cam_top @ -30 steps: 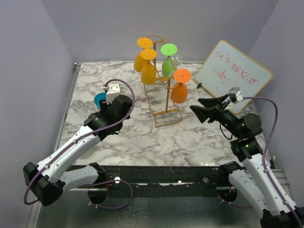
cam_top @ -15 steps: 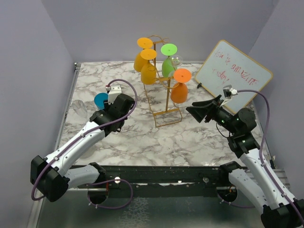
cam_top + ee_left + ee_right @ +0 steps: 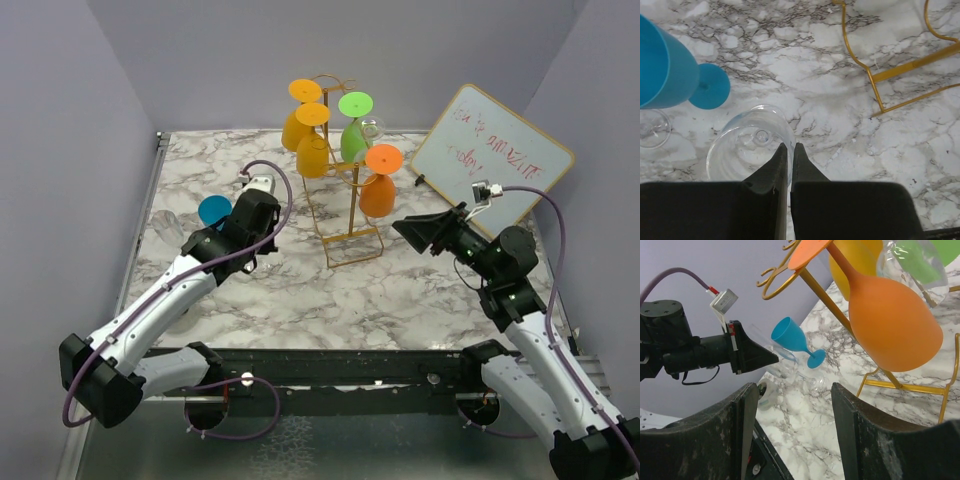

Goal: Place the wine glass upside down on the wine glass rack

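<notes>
The left hand [image 3: 787,146] is closed on the rim of the wine glass [image 3: 747,147], a clear one, tilted low over the bench [image 3: 840,105] and well apart from the wine glass rack [image 3: 912,64]. The right hand [image 3: 794,390] hangs open, empty. The grasp looks made; lifting, inverting and hanging remain.

table [image 3: 400,290]: smooth marble-look | wine glass rack [image 3: 910,66]: golden metal wire | wine glass [image 3: 747,145]: clear

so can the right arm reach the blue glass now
Doubtful: for the open right gripper, the blue glass stands far left, past the rack and the left gripper holding the clear glass.
</notes>
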Robot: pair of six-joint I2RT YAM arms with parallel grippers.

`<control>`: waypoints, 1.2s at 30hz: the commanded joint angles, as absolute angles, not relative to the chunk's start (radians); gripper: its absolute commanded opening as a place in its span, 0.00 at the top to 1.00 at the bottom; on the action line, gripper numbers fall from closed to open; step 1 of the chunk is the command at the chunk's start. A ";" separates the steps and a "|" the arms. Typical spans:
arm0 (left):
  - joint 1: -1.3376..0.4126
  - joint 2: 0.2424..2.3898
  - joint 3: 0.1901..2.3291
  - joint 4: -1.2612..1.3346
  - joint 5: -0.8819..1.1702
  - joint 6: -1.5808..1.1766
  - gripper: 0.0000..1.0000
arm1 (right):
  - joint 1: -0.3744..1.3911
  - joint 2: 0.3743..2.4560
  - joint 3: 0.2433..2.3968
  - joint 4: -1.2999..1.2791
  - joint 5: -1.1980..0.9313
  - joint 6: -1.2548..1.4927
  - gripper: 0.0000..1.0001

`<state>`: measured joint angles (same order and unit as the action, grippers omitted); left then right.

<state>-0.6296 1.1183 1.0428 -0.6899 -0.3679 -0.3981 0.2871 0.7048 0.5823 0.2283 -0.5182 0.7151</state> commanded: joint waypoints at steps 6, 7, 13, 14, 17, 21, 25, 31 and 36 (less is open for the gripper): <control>-0.627 1.095 1.146 -0.693 -0.040 -0.346 1.00 | 0.290 0.676 0.580 0.074 -0.346 0.802 0.38; -0.627 1.095 1.155 -0.691 -0.008 -0.348 1.00 | 0.290 0.671 0.578 0.042 -0.316 0.832 0.38; -0.627 1.054 1.145 -0.616 0.158 -0.422 1.00 | 0.290 0.653 0.523 -0.066 -0.256 1.050 0.39; -0.627 1.046 1.131 -0.593 0.182 -0.442 1.00 | 0.290 0.647 0.509 -0.059 -0.261 1.081 0.39; -0.630 1.030 1.085 -0.520 0.250 -0.502 1.00 | 0.291 0.624 0.481 -0.076 -0.262 1.200 0.40; -0.656 1.006 1.024 -0.425 0.264 -0.566 1.00 | 0.290 0.592 0.477 -0.179 -0.236 1.309 0.40; -0.707 1.002 0.963 -0.297 0.237 -0.640 1.00 | 0.290 0.595 0.470 -0.251 -0.251 1.413 0.38; -0.892 1.033 0.922 -0.137 0.018 -0.663 1.00 | 0.290 0.598 0.396 -0.204 -0.313 1.517 0.38; -0.995 1.039 0.868 0.020 -0.168 -0.624 1.00 | 0.290 0.589 0.340 -0.158 -0.352 1.578 0.38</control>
<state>-0.9325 1.0439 0.9077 -0.2100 0.0402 -0.6395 0.2871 0.5995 0.3714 -0.1810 -0.3019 1.4944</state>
